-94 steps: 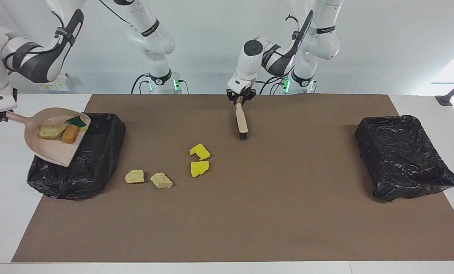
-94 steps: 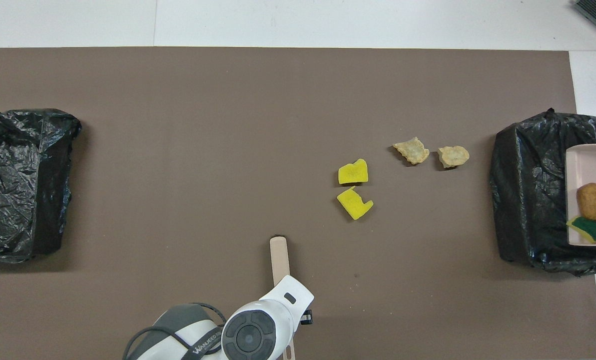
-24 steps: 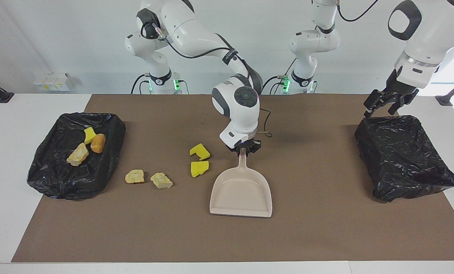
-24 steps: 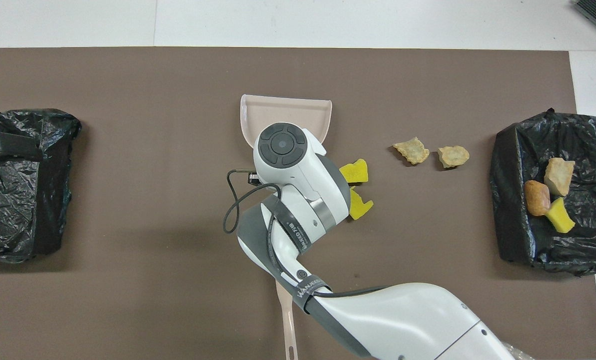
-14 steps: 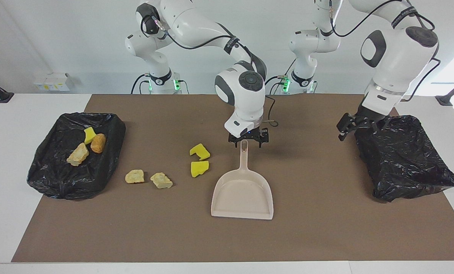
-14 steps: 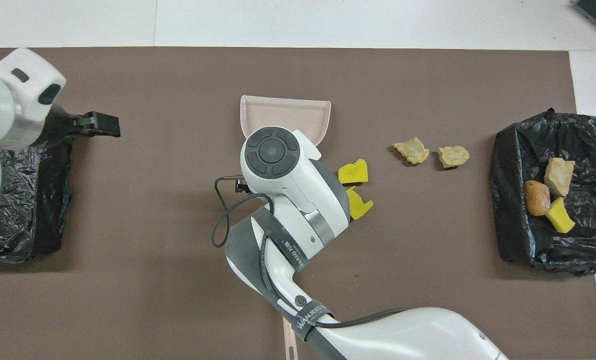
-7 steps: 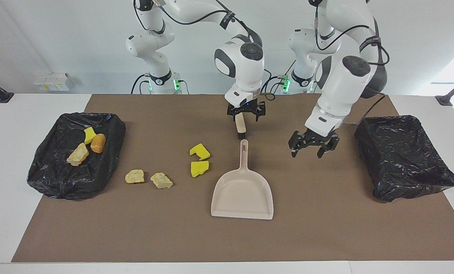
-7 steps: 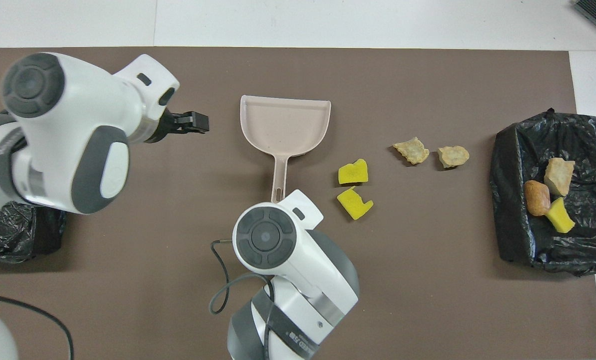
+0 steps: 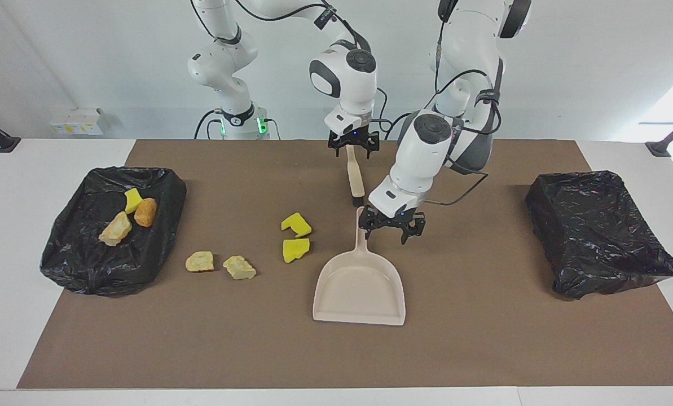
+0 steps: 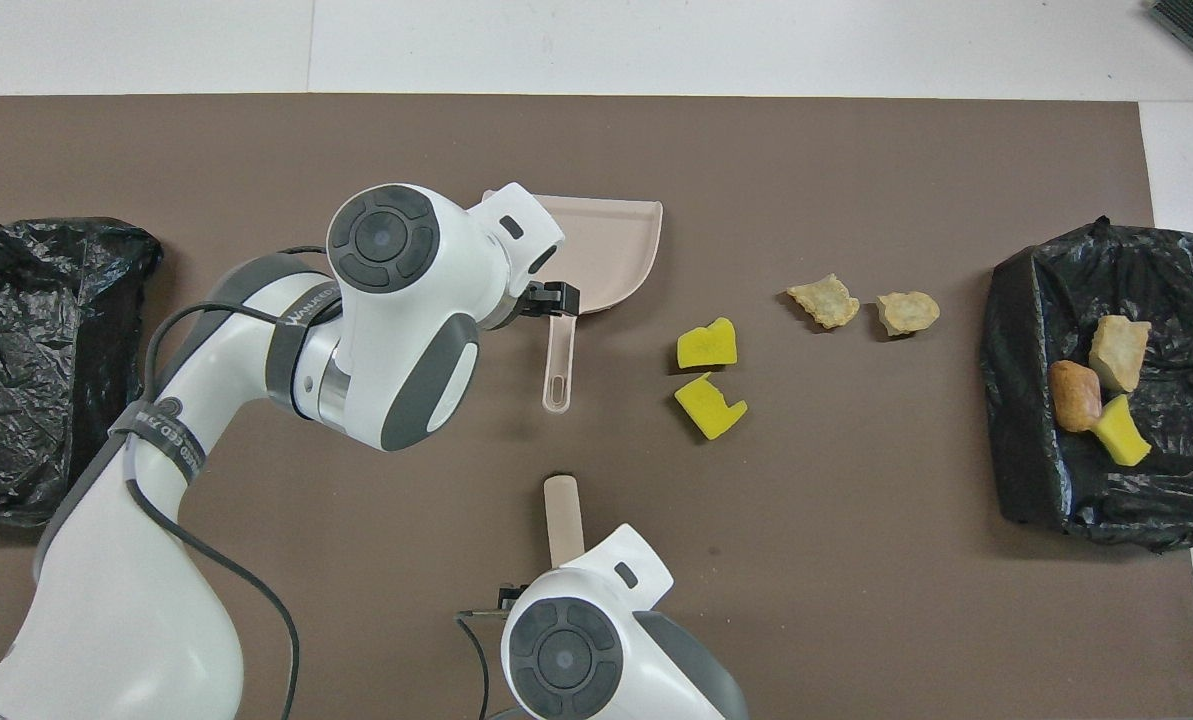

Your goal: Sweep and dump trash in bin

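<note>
Trash lies in two groups. Two yellow sponge pieces (image 9: 295,237) and two tan crumbly chunks (image 9: 220,264) rest on the brown mat (image 9: 201,349) near its middle, the chunks toward the right arm's end of the bench (image 9: 9,338). A tan chunk (image 9: 116,229), an orange-brown lump (image 9: 145,211) and a yellow sponge piece (image 9: 132,199) lie in the black-lined bin (image 9: 88,270) at that end. Beige dustpan (image 9: 359,287) lies flat just beside the loose sponge pieces, handle toward the robots. Left pincer (image 9: 391,225) hangs over the dustpan's handle, jaws spread wide, holding nothing. Brush (image 9: 355,179) lies nearer to the robots than the dustpan. Right pincer (image 9: 353,148) stands over the brush's handle end, jaws spread, gripping nothing. A second black-lined bin (image 9: 595,237) sits at the left arm's end of the bench.
</note>
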### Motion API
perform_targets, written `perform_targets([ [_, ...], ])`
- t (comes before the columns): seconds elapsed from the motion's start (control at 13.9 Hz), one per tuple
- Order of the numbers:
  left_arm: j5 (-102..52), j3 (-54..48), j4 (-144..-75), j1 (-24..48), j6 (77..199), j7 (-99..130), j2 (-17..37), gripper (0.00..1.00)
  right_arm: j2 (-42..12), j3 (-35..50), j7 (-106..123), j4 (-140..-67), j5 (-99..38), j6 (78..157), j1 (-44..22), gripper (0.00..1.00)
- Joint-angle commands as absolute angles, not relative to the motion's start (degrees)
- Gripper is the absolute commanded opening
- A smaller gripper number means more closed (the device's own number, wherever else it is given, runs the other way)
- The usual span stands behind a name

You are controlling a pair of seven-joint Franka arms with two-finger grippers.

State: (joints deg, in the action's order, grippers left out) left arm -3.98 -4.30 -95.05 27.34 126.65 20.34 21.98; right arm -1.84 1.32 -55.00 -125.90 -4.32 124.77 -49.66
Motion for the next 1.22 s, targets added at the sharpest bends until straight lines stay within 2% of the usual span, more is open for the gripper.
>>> perform_targets([
  [0.0, -3.6, -3.25, -97.55, 30.4, 126.12, 19.78, 21.97, 1.0, 0.17, 1.23, -56.6, -130.86, -6.85, 128.05, -51.66, 1.0],
  [0.07, -3.43, -3.16, -98.08, 32.59, 126.38, 19.95, 22.41, 1.0, 0.18, 1.14, -56.69, -131.22, -7.81, 127.97, -52.72, 1.0],
  [0.22, -2.73, -3.16, -98.09, 32.52, 126.21, 19.78, 23.55, 1.0, 0.35, 1.14, -56.17, -132.89, -8.79, 128.32, -53.26, 0.97],
  [0.36, -2.37, -3.16, -98.17, 32.43, 126.39, 19.77, 23.82, 1.0, 0.26, 1.14, -55.73, -132.89, -8.88, 128.32, -53.26, 0.84],
  [0.43, -2.29, -3.16, -98.26, 32.52, 126.3, 19.6, 23.82, 1.0, 0.26, 1.14, -55.55, -132.89, -8.88, 128.32, -53.26, 0.72],
  [0.5, -2.2, -3.16, -98.17, 32.43, 126.21, 19.6, 23.82, 0.84, 0.26, 1.23, -55.02, -132.89, -8.88, 128.23, -53.35, 0.5],
  [0.58, -1.68, -3.16, -98.17, 32.34, 125.51, 19.51, 23.82, 0.4, 0.26, 1.23, -54.32, -132.89, -8.88, 128.23, -53.35, 0.3],
  [0.65, -1.5, -3.16, -98.26, 32.52, 125.07, 19.51, 23.73, 0.0, 0.26, 1.23, -54.32, -132.89, -8.88, 128.23, -53.35, 0.08],
  [0.72, -1.49, -3.16, -98.26, 32.43, 124.11, 19.51, 23.73, 0.0, 0.09, 1.23, -54.49, -132.46, -10.53, 127.97, -53.44, 0.0],
  [0.94, 1.47, -3.16, -97.91, 32.43, 124.19, 18.12, 23.73, 0.0, 0.17, 1.14, -54.14, -131.14, -13.01, 126.92, -53.0, 0.0],
  [1.15, 5.71, -2.72, -97.82, 30.6, 123.75, 9.26, 22.07, 0.0, 3.15, 0.79, -53.97, -130.61, -13.27, 120.96, -50.73, 0.0],
])
